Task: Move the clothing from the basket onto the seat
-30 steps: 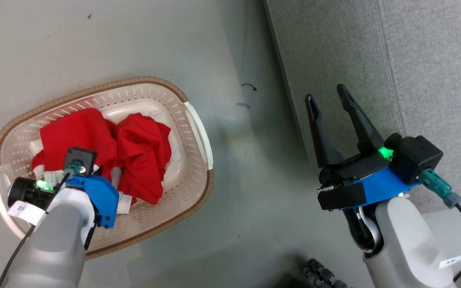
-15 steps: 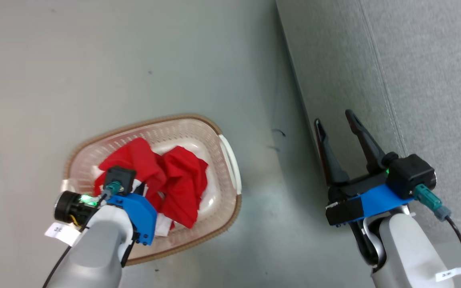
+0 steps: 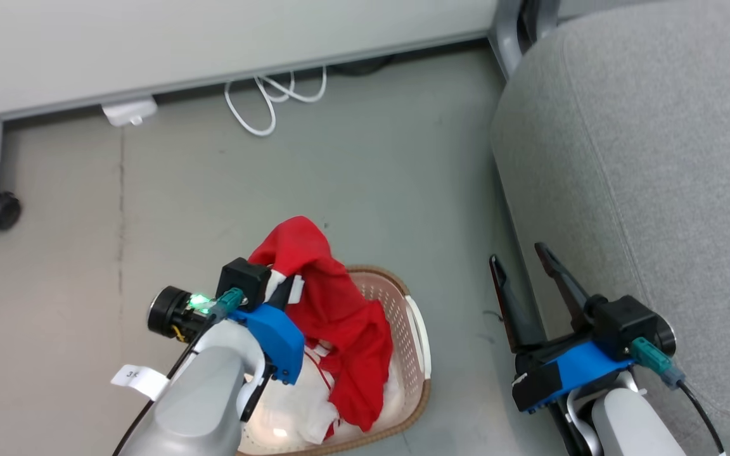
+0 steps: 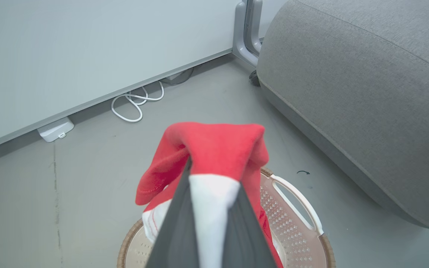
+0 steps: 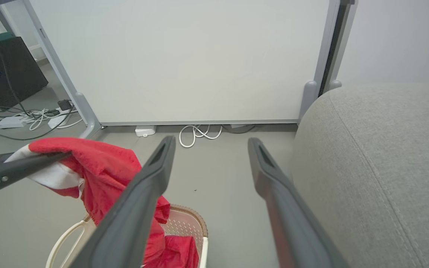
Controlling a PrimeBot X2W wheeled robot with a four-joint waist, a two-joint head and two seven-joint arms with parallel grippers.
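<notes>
The left claw [image 3: 282, 291] is pinched tight on the red garment [image 3: 333, 304], its two dark fingers closed over a band of white trim. The soft, fleecy cloth humps over the fingertips just left of centre in the head view. From there it hangs in a long fold whose lower end reaches inside the basket [image 3: 421, 335].

The basket sits at the bottom centre of that frame. It is cream plastic with rows of small holes, a brown woven-look rim and a smooth white handle on its right side. In its bottom lies the striped garment [image 3: 317, 370], white with thin red lines and crumpled.

The right claw [image 3: 517, 253] stands wide apart and holds nothing. It is at the lower right, over the narrow strip of floor [image 3: 149, 221] between the basket and the seat [image 3: 644, 190], with its tips close to the seat's edge.

The seat takes up the right side of the frame. It is coarse light-grey weave with a rounded, bulging edge and a stitched seam running down it.

The middle and left of the frame are bare grey floor with a faint crack line. Along the top runs a pale panel [image 3: 213, 38]. Under its lower edge, at the top centre, lies a looped white cable [image 3: 270, 104]. A black caster [image 3: 4, 210] is at the left edge.
</notes>
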